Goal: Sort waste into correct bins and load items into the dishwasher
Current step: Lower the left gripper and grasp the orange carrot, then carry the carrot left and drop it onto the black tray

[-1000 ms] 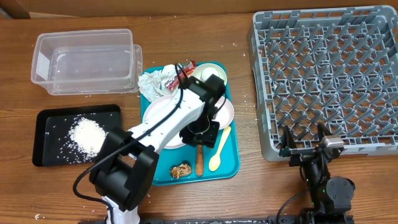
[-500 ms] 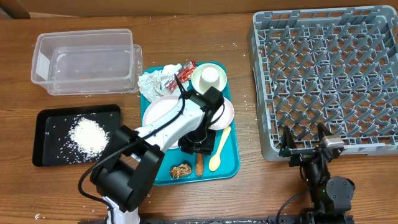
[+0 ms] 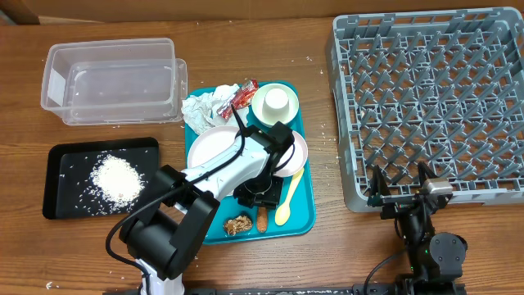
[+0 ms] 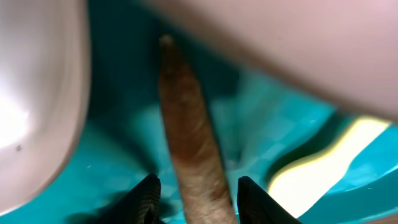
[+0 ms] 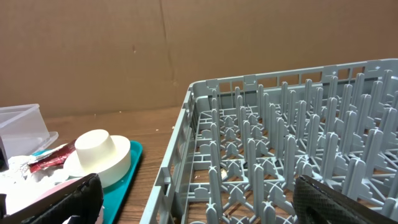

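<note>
The left claw (image 4: pixel 196 190), fingers apart, straddles the middle of the orange carrot-like stick (image 4: pixel 185 124) on the teal tray (image 3: pixel 304 215). The stick's long axis runs straight ahead between them. The right claw (image 3: pixel 401 190), also spread, sits well apart.

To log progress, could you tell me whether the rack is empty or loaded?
Empty: the rack shows only bare grid and pegs overhead; the cup and spoon are on the teal tray.

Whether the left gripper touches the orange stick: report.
Cannot tell. Left wrist view: the orange stick sits inside the left gripper, but blur hides any gap at its fingers.
</note>
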